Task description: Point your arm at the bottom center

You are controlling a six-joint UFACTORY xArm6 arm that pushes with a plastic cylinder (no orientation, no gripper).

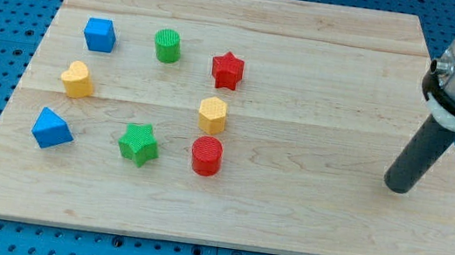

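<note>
The wooden counter lay wide before me, and the arm came in from about two o'clock. Its end effector was only a plain dark rod, so it had no jaws to be apart or together, and it clamped on nothing. The tip rested on the board at about three o'clock, well apart from every block.

The target, the bottom center, was the bare wood at six o'clock, just below the red cylinder. I judged that the tip should slide toward seven or eight o'clock along the lower edge, passing under the red cylinder, so that no block is pushed.

I counted eight blocks, two of each colour: a blue cube and a blue wedge-like block; a green cylinder and a green star; a red star and the red cylinder; a yellow heart-like block and a yellow hexagonal block.
</note>
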